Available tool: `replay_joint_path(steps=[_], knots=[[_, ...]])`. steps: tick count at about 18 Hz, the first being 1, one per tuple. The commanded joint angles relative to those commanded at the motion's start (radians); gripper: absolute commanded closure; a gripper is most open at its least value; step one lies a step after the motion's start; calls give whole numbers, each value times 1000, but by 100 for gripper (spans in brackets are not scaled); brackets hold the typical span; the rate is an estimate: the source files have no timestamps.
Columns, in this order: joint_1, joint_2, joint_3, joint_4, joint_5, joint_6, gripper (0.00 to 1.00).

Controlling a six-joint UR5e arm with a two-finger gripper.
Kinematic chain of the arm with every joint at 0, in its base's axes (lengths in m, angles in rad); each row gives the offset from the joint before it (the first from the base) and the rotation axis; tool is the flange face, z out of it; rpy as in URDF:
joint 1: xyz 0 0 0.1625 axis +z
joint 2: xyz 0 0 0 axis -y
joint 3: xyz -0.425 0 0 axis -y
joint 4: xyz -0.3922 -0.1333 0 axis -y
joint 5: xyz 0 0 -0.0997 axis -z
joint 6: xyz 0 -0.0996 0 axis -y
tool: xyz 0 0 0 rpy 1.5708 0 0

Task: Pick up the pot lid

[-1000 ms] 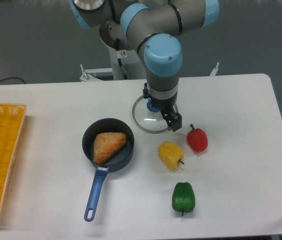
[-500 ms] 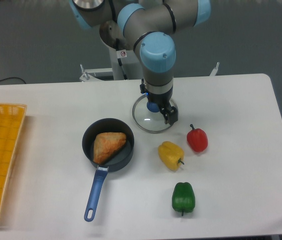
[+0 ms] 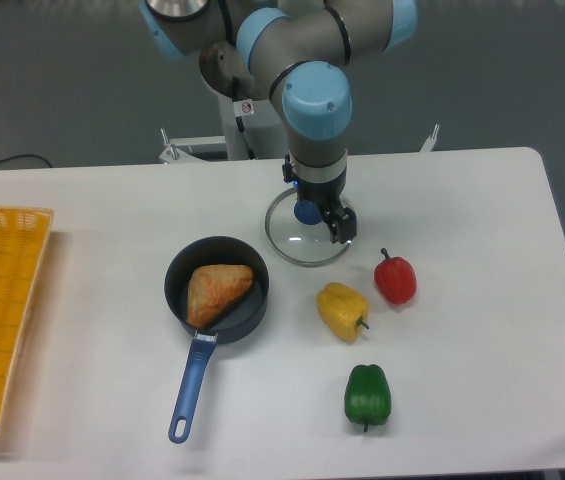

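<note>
The gripper [image 3: 317,202] is shifting slightly away from the camera, jaws standing spread, probably aligning above the glass lid [image 3: 297,244]'s blue knob [image 3: 307,213].

Blue-grey arm [image 3: 317,140], rounded housings [image 3: 314,95], smooth curved surfaces, dark joint ring [image 3: 339,20]

Bright, soft light covers the smooth white rectangular worktop [image 3: 492,370]; glints mark the rounded, glossy green pepper [image 3: 367,398] at five o'clock. Outlines look fairly sharp.
</note>
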State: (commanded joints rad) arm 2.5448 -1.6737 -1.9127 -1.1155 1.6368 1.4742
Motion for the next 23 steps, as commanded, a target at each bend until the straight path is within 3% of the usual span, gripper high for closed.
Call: replay_joint_path(steps=[10,17,23], knots=[[0,12,-32,19,2,-2,3],[3,15,-140,141,2,23,3],[28,29,-189,151,-3,142,3]])
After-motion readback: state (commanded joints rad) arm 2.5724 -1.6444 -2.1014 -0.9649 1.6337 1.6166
